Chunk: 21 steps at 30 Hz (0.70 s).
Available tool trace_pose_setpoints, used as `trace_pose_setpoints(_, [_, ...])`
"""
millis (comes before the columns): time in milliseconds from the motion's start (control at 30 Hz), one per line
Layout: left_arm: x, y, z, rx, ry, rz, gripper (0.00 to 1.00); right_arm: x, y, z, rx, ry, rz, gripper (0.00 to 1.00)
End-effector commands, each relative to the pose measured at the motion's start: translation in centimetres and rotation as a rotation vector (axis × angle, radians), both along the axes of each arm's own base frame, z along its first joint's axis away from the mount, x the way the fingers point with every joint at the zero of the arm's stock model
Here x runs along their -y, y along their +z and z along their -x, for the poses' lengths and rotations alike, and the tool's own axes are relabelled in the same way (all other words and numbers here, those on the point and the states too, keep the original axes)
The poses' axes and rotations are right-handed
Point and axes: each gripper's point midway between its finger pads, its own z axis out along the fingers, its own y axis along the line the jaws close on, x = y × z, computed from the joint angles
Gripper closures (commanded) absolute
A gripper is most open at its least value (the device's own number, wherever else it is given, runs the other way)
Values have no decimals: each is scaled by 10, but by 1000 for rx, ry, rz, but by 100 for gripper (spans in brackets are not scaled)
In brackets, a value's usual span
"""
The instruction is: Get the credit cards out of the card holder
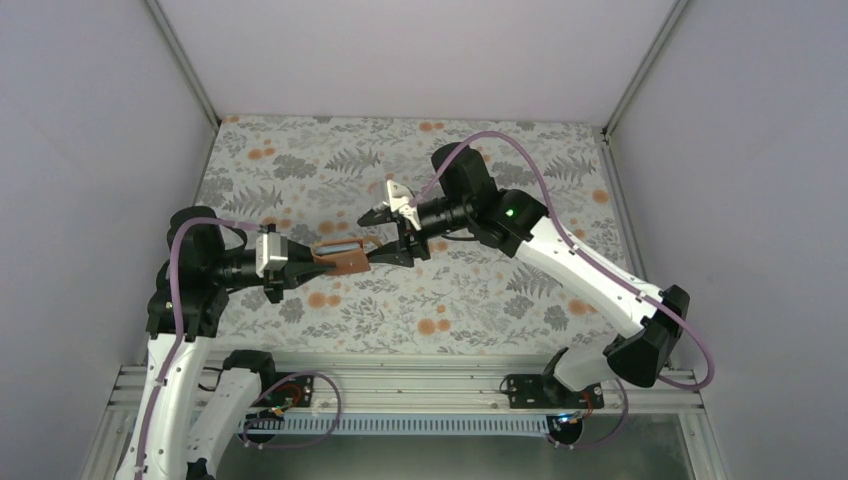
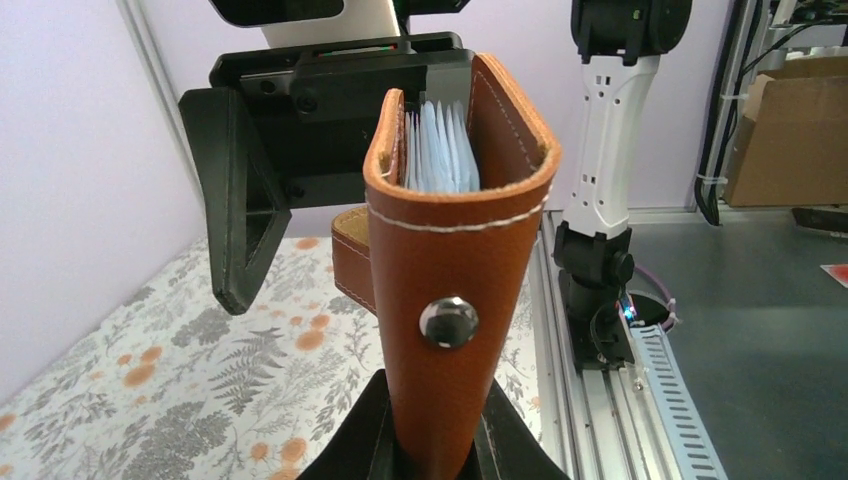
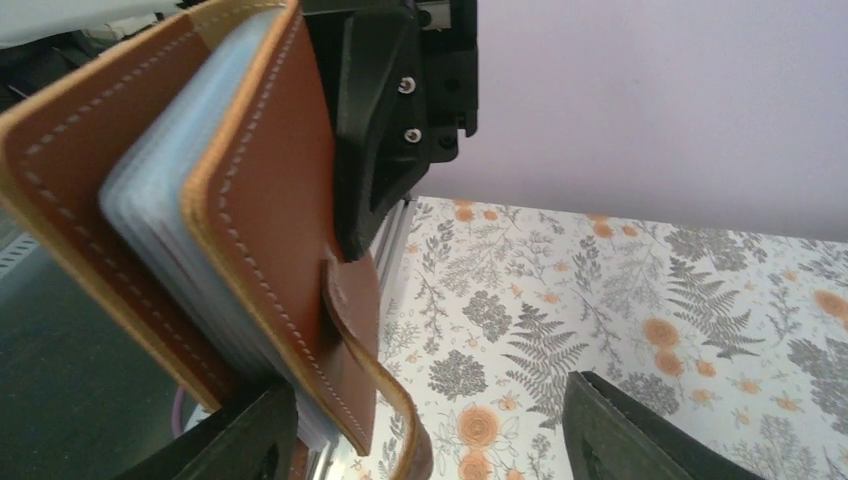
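The holder (image 1: 342, 260) hangs in the air above the table (image 1: 300, 160), left of its middle and nearer the near edge than the far one, touching nothing below. The left gripper (image 1: 310, 262) pinches it, fingers pressed onto the leather at one end, while the other end points toward the right gripper (image 1: 368, 239). That gripper's jaws stand spread: in the right wrist view one finger (image 3: 250, 440) sits just beside the holder's lower corner and the other finger (image 3: 640, 430) is well apart from it, with patterned table showing between them. The holder is brown leather with pale stitching along its edges. Its two covers stand a little apart, and a stack of grey-blue clear sleeves (image 2: 440, 150) fills the space between them, their edges fanned slightly. What the sleeves hold cannot be made out from any view; no card edge can be told from the plastic. A round metal stud (image 2: 448, 322) sits on the cover facing the left wrist camera. The tab (image 3: 365, 360) is unfastened and curls loose off the edge of the other cover. Beyond the table's near edge, on the floor side, a cardboard box (image 2: 790, 130) stands against the wall.
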Motion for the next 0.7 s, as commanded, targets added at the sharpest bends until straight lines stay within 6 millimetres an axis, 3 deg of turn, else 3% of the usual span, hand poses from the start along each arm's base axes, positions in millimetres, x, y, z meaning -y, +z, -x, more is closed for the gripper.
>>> trace_pose_setpoints(0, [2,-12,-9,-9,7,-23,97,-9,60,49,58,199,-192,37])
trace_pose_setpoints(200, [2,-13,-19,-62,38,-2,98,-24,42,53,-20,244,-119,58])
trace_pose_setpoints(400, [1,-14,-21,-77,56,-5,98,-19,43,64,-25,284,-140,96])
trace_pose_setpoints(567, [-1,-14,-32,-112,110,5,97,-20,34,48,-48,168,-120,96])
trace_pose_setpoints(600, [-2,-14,-37,-115,140,5,94,-21,31,41,-61,127,-113,96])
trace_pose_setpoints(633, [-4,-16,-43,-125,176,4,82,-22,26,32,-71,68,-101,96])
trace_pose_setpoints(667, [-7,-18,-51,-133,221,1,58,-24,24,24,-89,20,-93,96])
